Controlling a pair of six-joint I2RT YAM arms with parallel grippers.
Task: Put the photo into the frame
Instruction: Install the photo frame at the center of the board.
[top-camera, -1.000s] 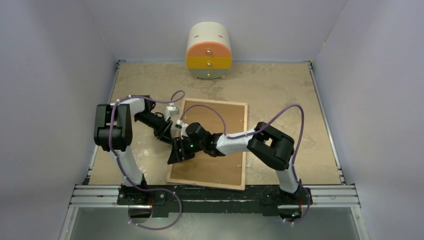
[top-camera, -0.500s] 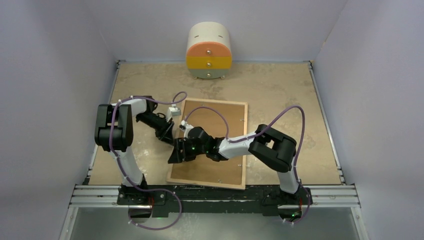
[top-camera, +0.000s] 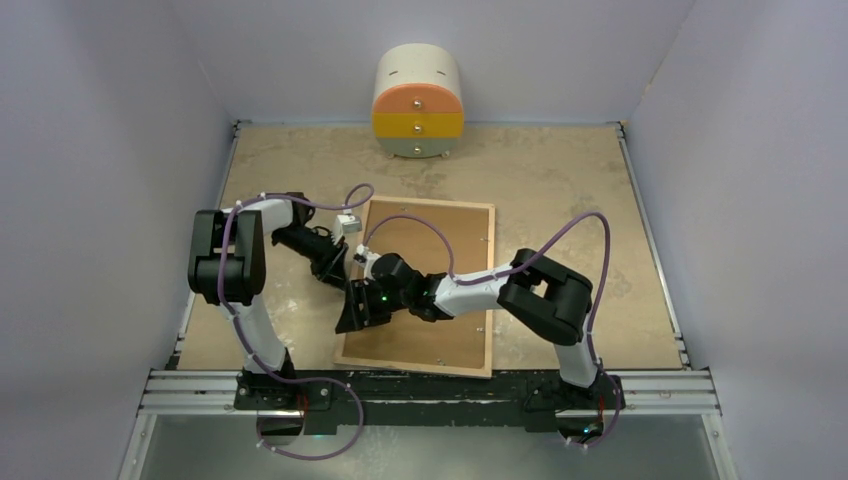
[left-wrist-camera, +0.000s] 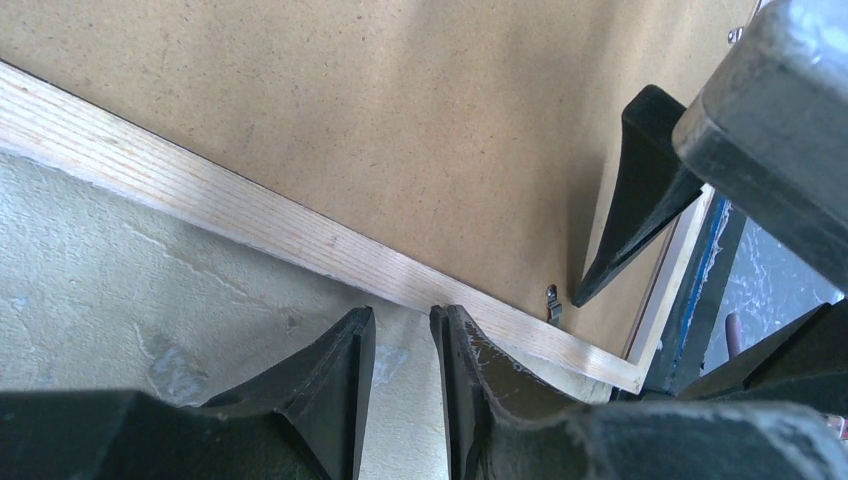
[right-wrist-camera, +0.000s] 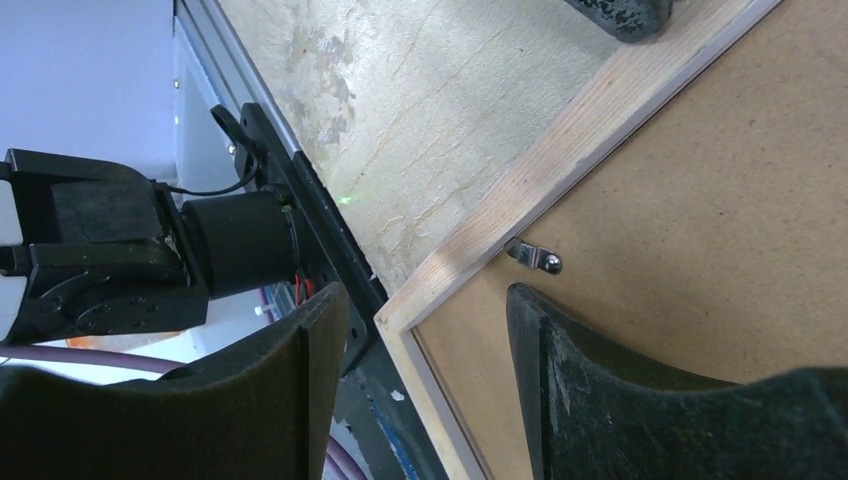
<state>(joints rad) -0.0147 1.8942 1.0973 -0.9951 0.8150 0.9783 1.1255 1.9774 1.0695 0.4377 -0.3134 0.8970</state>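
The frame (top-camera: 491, 300) lies face down on the table, its light wood rim around the brown backing board (top-camera: 440, 340). The photo is not in view. My left gripper (top-camera: 340, 268) rests low on the table just outside the frame's left rim (left-wrist-camera: 200, 190); its tips (left-wrist-camera: 403, 315) almost touch the wood and stand a narrow gap apart, with nothing between them. My right gripper (top-camera: 355, 312) is open and straddles the left rim (right-wrist-camera: 560, 150) near the front left corner, one finger over the board (right-wrist-camera: 700, 200), one outside. A small metal clip (right-wrist-camera: 535, 258) sits beside it.
A round three-drawer cabinet (top-camera: 418, 102) stands at the back wall. Grey walls close the left, right and back. The metal rail (top-camera: 430, 385) with the arm bases runs along the front. The right gripper's finger (left-wrist-camera: 640, 190) shows in the left wrist view.
The right gripper has slid a little toward the front left along the frame's left rim. The left gripper has barely moved.
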